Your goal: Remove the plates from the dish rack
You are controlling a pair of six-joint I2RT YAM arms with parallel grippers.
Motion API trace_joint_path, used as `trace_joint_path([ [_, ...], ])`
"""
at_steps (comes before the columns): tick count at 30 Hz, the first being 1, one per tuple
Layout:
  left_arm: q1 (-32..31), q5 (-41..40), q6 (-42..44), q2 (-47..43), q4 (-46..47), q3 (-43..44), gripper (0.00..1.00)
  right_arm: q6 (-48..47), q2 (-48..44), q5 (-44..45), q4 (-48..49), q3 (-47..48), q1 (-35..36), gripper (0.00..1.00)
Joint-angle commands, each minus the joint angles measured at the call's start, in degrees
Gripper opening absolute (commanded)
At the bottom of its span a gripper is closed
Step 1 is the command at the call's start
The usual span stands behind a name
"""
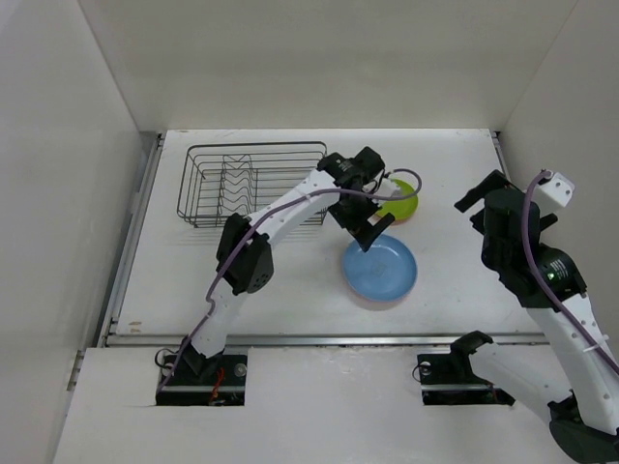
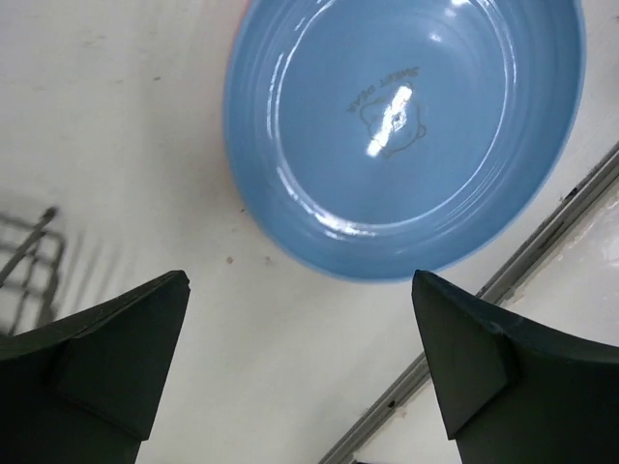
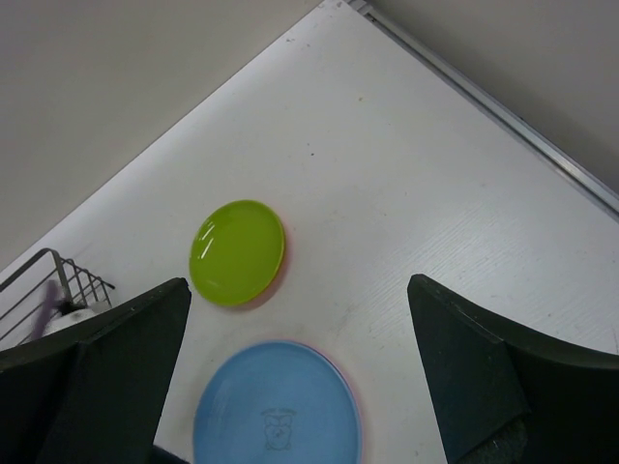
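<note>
White desk (image 1: 290,280), white walls on three sides, metal rail along the near edge.

Dish rack (image 1: 253,184): dark wire, sits at the far left of the desk, long side parallel to the back wall, zigzag dividers visible inside.

Plates: you will find all four out on the desk, right of the rack, in two stacks.
- Blue plate (image 1: 380,269) lies flat, face up, near the desk's middle. A small printed emblem shows at its centre in the left wrist view. It rests on the pink plate (image 1: 368,303), of which only a thin rim shows along the near edge.
- Lime green plate (image 1: 398,205) lies flat just beyond the blue one, close to it, toward the back wall. A narrow orange crescent under its edge is the orange plate (image 3: 276,283).

Left hand (image 1: 372,230): your left arm reaches across from its base past the rack's right end. The hand hangs over the far edge of the blue plate, fingers spread wide, nothing between them, only bare desk and plate rim below.

Right hand (image 1: 481,191): raised over the right side of the desk, well apart from both stacks, fingers spread wide, holding nothing. Its camera looks down on both stacks and a corner of the rack.
</note>
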Motion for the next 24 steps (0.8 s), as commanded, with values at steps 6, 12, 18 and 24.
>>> trace_joint_path([
  [6, 5.0, -24.11, -4.2, -25.39, 3.63, 0.68, 1.0, -3.24, -0.07, 10.41, -1.18, 2.98, 0.19, 1.0],
  [12, 27.0, -45.33, -12.29, -33.48, 4.87, -0.73, 1.0, -13.85, -2.0, 24.77, -1.19, 6.16, 0.19, 1.0],
  [18, 52.36, -46.41, -18.72, -45.42, 7.76, -9.66, 1.0, -26.87, -5.86, 27.95, 7.59, 5.46, 0.19, 1.0],
  [24, 61.34, -43.96, -16.52, -50.63, 9.08, -17.59, 1.0, -31.28, -6.4, 25.15, 14.62, 4.31, 0.19, 1.0],
])
